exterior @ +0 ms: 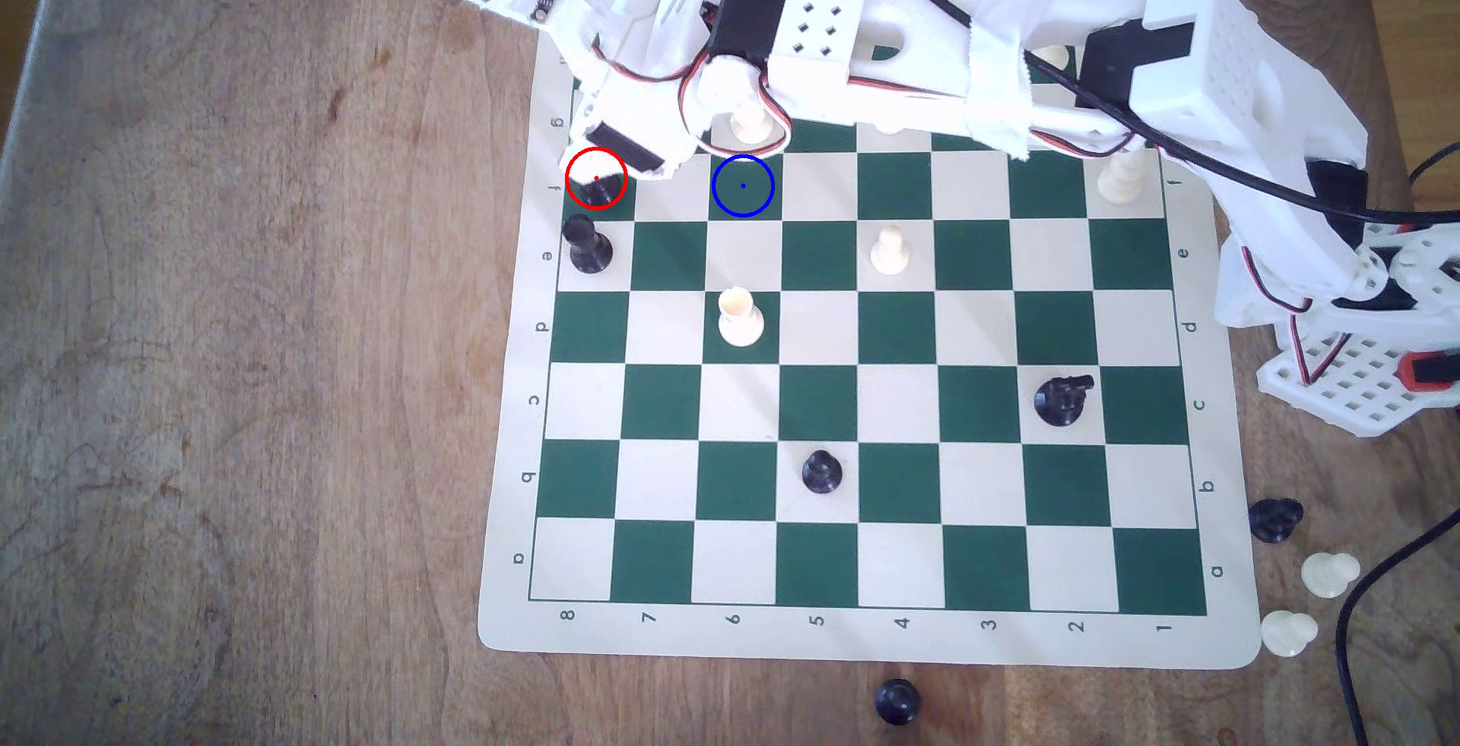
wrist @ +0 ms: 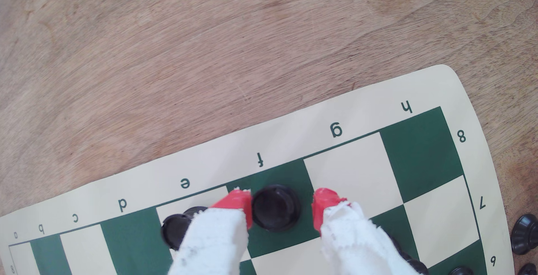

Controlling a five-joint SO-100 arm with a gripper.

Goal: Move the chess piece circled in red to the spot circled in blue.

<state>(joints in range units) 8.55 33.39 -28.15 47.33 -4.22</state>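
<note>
- Claw [wrist: 281, 209] stands spread around the rook [wrist: 276, 208], one red fingertip [wrist: 237, 203] just beside or touching one flank, the other tip clear of the opposite flank with green showing between.
- Both fingers are wrapped in white tape above the red tips.
- Rook [exterior: 596, 189] stands upright on the green f8 square, inside the red ring, at the board's [exterior: 506, 477] edge on the exterior view's left.
- Claw [exterior: 604, 169] hangs directly over that square in the exterior view, hiding most of the rook.
- Spot [exterior: 743, 185], a green square with a blue ring and centre dot, lies in the same file, two squares toward the exterior view's right; it is bare.
- Second black rook [exterior: 588, 244] stands on e8, the square adjoining the ringed one; in the wrist view it [wrist: 174, 230] sits just behind the taped finger.
- White pieces stand on the board: one [exterior: 740, 317] on d6, one [exterior: 890, 250] on e4.
- Black pawn [exterior: 822, 471] stands on b5; a black piece [exterior: 1063, 398] stands upright on c2.
- Table [exterior: 237, 319] is bare wood; spare pieces lie off the board along its edges.
</note>
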